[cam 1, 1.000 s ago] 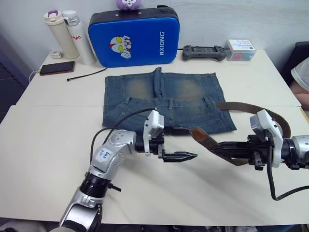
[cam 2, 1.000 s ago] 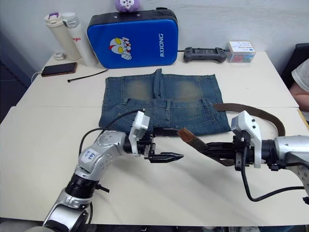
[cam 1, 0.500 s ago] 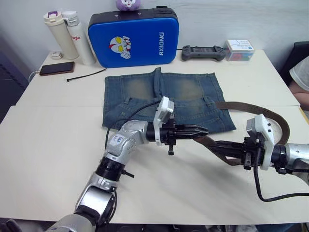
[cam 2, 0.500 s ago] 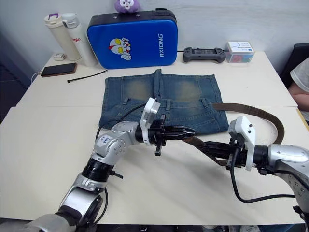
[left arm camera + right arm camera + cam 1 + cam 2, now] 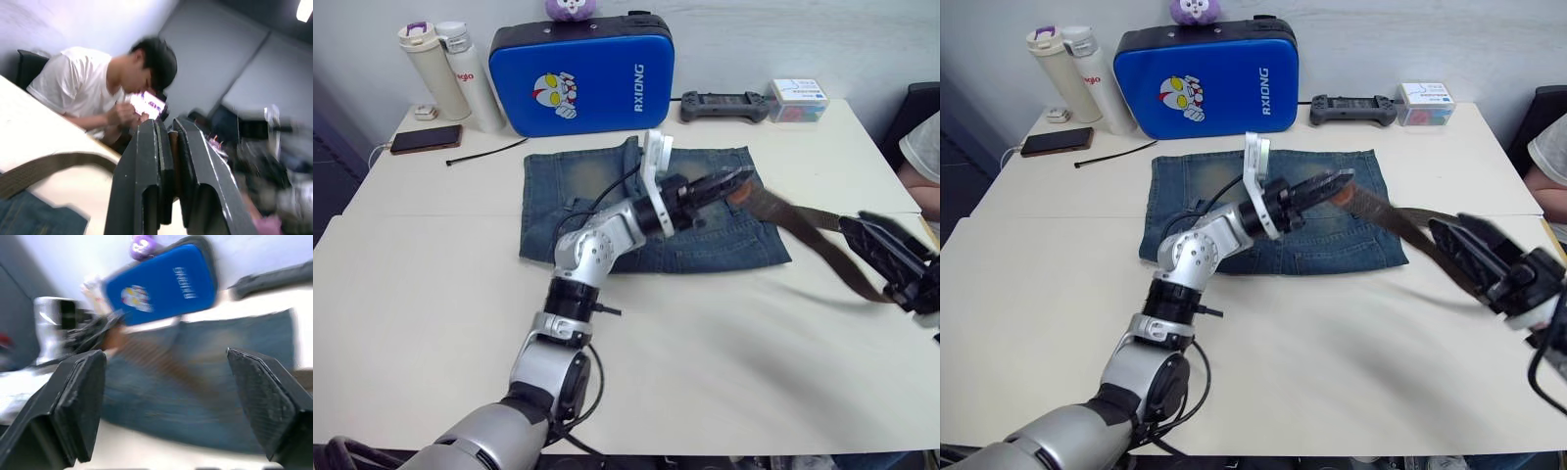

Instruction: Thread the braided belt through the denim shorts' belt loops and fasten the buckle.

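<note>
Left arm is reaching up and away from the body toward frame centre, forearm rising steeply over the faded blue denim shorts [image 5: 607,176], wrist camera housing pointing upward. Left gripper [image 5: 729,184] is sitting above the shorts' right half, its two black fingers pressed together on the tip of the dark-brown woven braided belt [image 5: 803,233]; in the left wrist view the fingers [image 5: 146,161] are clamping a thin brown edge between them.

Right arm is raised at the right edge of the frame, high over the tabletop. Right gripper [image 5: 1489,257] is standing with its fingers spread wide; the right wrist view shows the two textured black pads [image 5: 80,401] well apart with nothing between them.

The belt is hanging in the air, running from the left gripper down and right toward the right gripper, blurred along its length; whether it is touching the right fingers cannot be told. The buckle cannot be made out.

The shorts are lying flat on the cream matte table [image 5: 431,284], centre frame, waistband toward the robot, two lighter worn patches on the legs. Behind them, at top centre, a glossy blue padded case [image 5: 582,73] is standing upright
</note>
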`<state>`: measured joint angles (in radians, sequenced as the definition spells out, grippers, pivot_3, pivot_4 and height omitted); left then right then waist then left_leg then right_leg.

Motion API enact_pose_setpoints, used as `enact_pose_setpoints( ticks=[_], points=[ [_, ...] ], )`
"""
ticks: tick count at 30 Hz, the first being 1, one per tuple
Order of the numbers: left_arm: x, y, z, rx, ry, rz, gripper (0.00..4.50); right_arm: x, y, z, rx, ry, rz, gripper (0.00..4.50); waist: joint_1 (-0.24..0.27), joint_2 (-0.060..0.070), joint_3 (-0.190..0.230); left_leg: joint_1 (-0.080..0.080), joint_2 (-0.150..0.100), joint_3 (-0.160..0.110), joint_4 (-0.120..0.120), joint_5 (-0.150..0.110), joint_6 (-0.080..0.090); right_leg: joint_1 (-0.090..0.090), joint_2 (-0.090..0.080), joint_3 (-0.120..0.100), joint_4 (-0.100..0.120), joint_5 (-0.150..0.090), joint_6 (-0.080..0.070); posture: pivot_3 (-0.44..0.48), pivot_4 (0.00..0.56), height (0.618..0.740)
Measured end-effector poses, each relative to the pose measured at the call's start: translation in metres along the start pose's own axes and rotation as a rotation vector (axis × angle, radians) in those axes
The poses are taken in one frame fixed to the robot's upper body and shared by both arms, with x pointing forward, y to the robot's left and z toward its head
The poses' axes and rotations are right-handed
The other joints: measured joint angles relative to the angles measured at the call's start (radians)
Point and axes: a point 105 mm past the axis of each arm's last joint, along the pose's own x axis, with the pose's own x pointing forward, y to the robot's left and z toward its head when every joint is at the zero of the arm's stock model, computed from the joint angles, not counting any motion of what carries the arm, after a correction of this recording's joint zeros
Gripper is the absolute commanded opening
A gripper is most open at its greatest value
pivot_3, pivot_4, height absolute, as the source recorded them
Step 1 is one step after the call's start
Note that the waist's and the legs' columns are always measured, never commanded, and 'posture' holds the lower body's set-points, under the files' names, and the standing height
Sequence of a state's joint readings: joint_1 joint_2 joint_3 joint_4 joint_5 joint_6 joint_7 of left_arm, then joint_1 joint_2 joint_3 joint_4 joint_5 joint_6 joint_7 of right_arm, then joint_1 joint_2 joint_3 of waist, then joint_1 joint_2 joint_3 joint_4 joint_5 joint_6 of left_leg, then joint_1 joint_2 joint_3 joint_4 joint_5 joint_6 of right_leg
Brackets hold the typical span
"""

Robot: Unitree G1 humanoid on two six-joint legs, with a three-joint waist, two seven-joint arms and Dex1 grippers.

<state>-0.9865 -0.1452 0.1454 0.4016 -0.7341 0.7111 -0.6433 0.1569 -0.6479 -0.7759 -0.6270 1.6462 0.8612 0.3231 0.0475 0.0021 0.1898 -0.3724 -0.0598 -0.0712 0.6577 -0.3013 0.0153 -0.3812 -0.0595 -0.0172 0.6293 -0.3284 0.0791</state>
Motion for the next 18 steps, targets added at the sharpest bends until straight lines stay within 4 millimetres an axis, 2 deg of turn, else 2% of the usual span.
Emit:
enact_pose_setpoints(
  ticks=[3,5,9,14,18],
  points=[
    [0.002,-0.002,0.010,-0.086,-0.031,0.006,0.00,0.010,0.015,-0.029,0.091,0.055,0.054,4.33,-0.009,-0.002,0.000,0.000,0.000,0.002,0.001,0.000,0.000,-0.001,0.000,0.002,0.001,0.000,0.001,0.000,0.150,0.740],
    [0.000,-0.004,0.013,-0.139,-0.038,0.001,0.00,0.019,0.007,-0.040,0.156,0.025,0.021,4.33,-0.018,-0.005,0.001,0.001,-0.001,0.002,0.001,0.000,0.000,-0.001,0.000,0.003,0.002,0.001,0.001,0.000,0.150,0.740],
    [0.002,-0.014,0.008,-0.181,0.012,-0.043,0.00,0.038,-0.017,-0.040,0.286,-0.126,-0.040,4.33,-0.022,-0.005,0.001,-0.003,-0.002,0.003,0.001,0.001,-0.001,-0.008,0.000,0.006,0.006,0.001,0.001,0.000,0.150,0.740],
    [0.002,-0.017,0.001,-0.195,0.052,-0.055,0.00,0.058,-0.024,-0.046,0.366,-0.204,-0.036,4.33,-0.023,-0.005,0.000,-0.006,-0.002,0.006,0.001,0.001,-0.002,-0.014,0.000,0.008,0.010,0.000,0.001,0.000,0.150,0.740],
    [0.001,-0.016,-0.003,-0.191,0.066,-0.048,0.00,0.074,-0.030,-0.028,0.438,-0.398,-0.010,4.33,-0.026,-0.005,0.000,-0.005,-0.002,0.008,0.001,0.001,-0.002,-0.016,0.000,0.011,0.013,0.000,0.001,0.000,0.150,0.740]
  ],
)
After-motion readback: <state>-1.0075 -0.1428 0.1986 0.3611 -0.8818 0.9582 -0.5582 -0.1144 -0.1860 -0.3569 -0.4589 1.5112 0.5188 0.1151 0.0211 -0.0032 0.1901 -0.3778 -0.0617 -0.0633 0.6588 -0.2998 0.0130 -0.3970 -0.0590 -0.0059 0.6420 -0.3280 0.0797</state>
